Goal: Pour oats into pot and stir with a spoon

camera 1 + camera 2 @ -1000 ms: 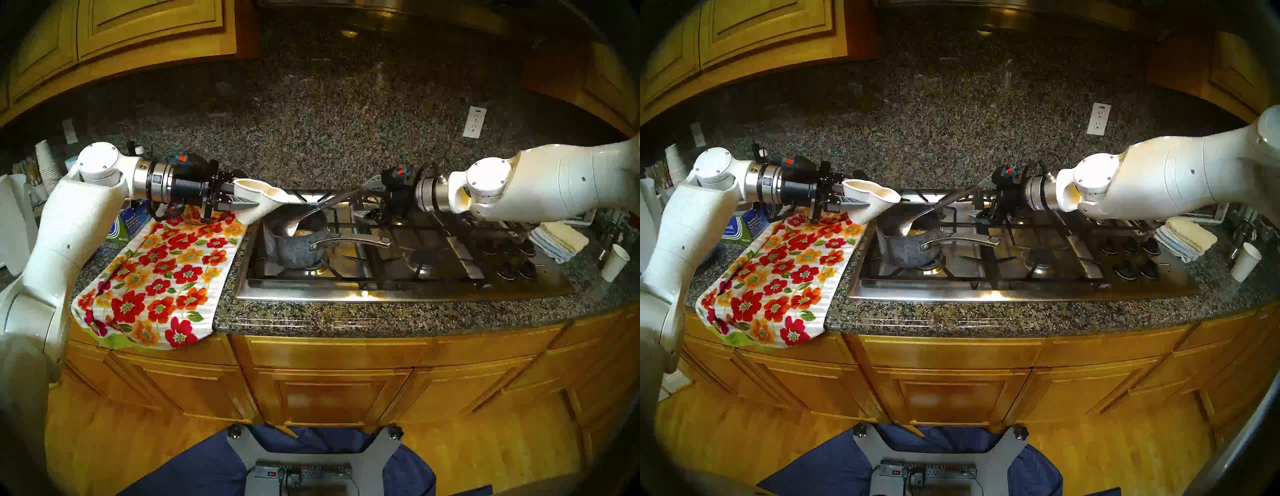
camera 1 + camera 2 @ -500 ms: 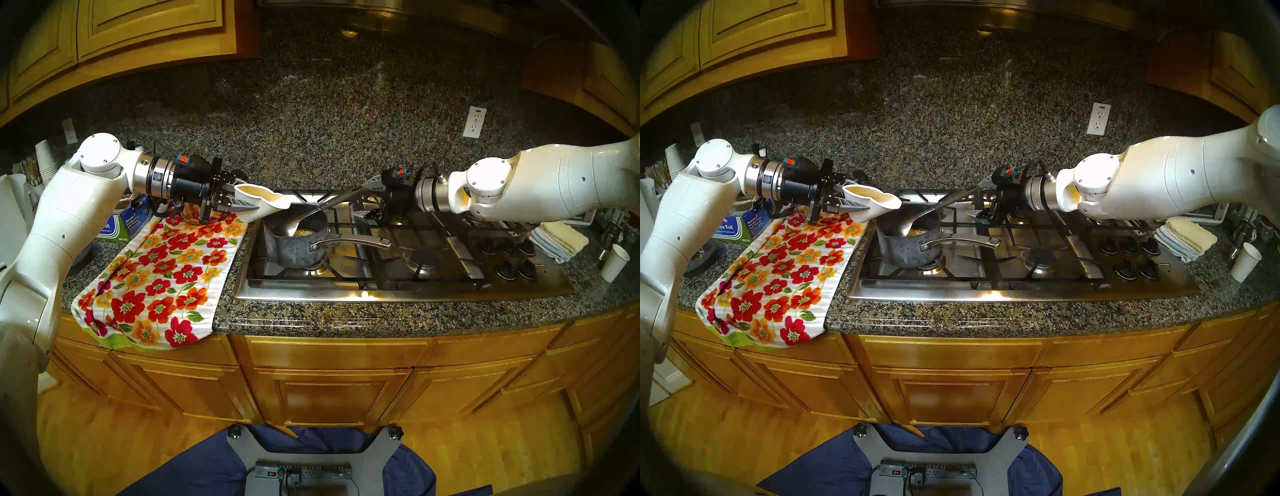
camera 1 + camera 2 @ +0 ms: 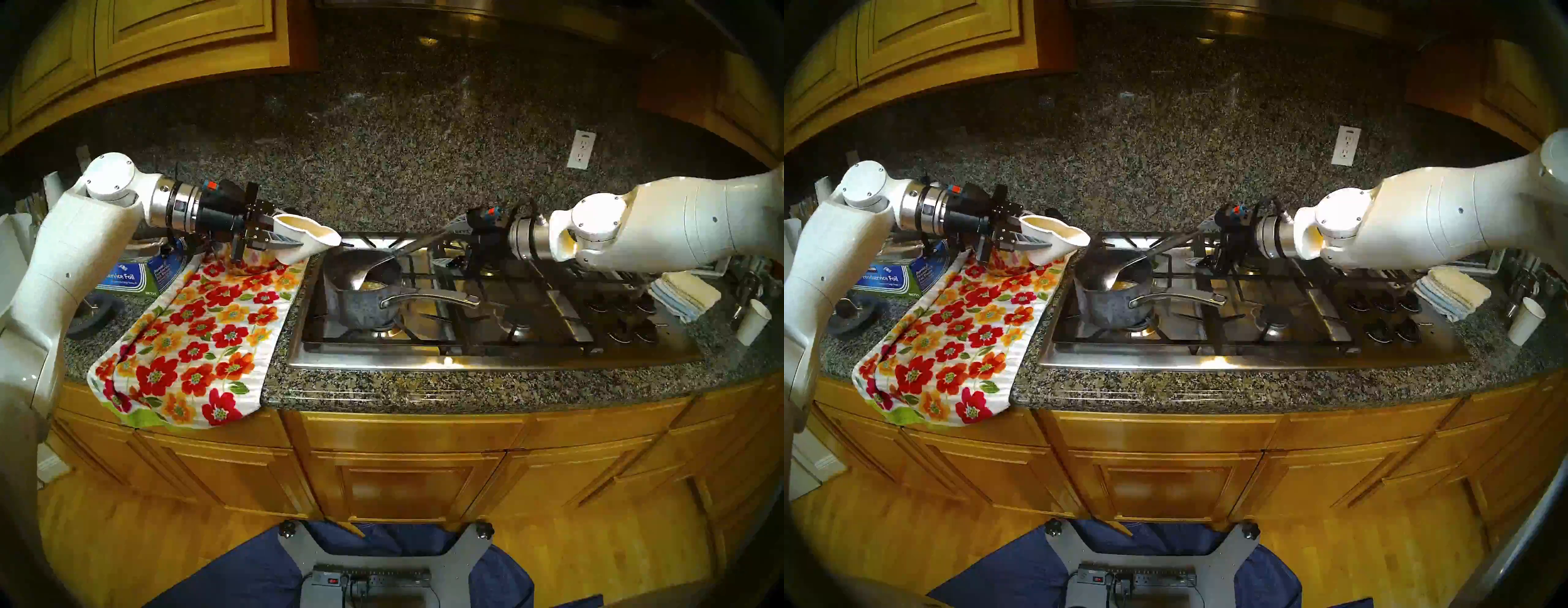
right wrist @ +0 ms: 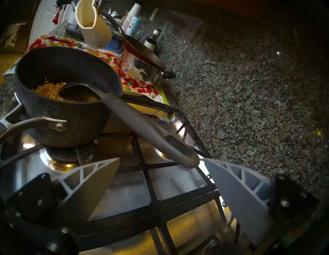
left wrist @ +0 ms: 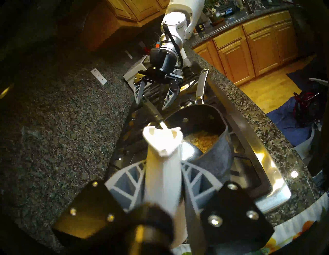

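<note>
The pot [image 3: 365, 297], dark grey with a long silver handle, stands on the stove's left burner. Oats [image 5: 203, 140] lie in its bottom. The spoon [image 3: 418, 244] rests with its bowl in the pot [image 4: 62, 110] and its handle [image 4: 142, 128] leaning over the rim to the right. My left gripper [image 3: 290, 237] is shut on a squashed white paper cup [image 3: 305, 240], held tilted just left of the pot, above the towel's edge. A few oats cling inside the cup [image 4: 92, 30]. My right gripper [image 4: 162, 160] stands open. The spoon's handle end lies level with its fingertips, ungripped.
A floral towel [image 3: 203, 335] covers the counter left of the steel stove [image 3: 488, 356]. A foil box [image 3: 127, 276] sits behind it. A steel pot topped by a red pan [image 4: 142, 51] stands at the back left. Folded cloths [image 3: 683, 295] and a paper cup [image 3: 753, 320] lie far right.
My left arm has drawn back to the left with the cup, taking its mouth off the pot's rim and tipping it more upright. The right arm and spoon have stayed still.
</note>
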### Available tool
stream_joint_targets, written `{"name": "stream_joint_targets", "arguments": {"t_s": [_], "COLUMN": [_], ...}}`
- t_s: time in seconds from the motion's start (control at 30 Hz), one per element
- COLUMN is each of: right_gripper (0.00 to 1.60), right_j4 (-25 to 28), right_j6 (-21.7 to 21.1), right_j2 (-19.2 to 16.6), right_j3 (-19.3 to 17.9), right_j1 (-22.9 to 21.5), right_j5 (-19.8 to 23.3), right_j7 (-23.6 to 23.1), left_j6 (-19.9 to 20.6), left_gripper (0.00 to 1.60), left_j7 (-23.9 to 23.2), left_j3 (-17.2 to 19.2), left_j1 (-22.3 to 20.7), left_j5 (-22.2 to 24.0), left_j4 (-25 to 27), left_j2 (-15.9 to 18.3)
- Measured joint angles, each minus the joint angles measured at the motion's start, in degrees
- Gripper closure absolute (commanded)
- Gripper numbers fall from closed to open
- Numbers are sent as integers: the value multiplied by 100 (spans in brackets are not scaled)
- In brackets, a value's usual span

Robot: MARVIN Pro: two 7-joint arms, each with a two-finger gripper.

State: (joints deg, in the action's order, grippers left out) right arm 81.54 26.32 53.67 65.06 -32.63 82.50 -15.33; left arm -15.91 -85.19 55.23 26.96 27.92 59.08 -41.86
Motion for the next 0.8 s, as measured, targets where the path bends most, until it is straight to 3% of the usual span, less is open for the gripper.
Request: {"name": "stream_joint_targets", "arguments": {"t_s": [0.8], "right_gripper": [0], "right_j4": [0], "right_j6": [1], "right_j2": [2], "right_j3": [3], "right_j1": [0], "right_j5": [3], "right_j7": [0], "left_j6": [-341], "left_gripper": [105], "left_j7": [1], "left_j3": [-1133], "left_j1": [-813], "left_j5": [72], "left_j4": [-120], "left_j2": [1]}}
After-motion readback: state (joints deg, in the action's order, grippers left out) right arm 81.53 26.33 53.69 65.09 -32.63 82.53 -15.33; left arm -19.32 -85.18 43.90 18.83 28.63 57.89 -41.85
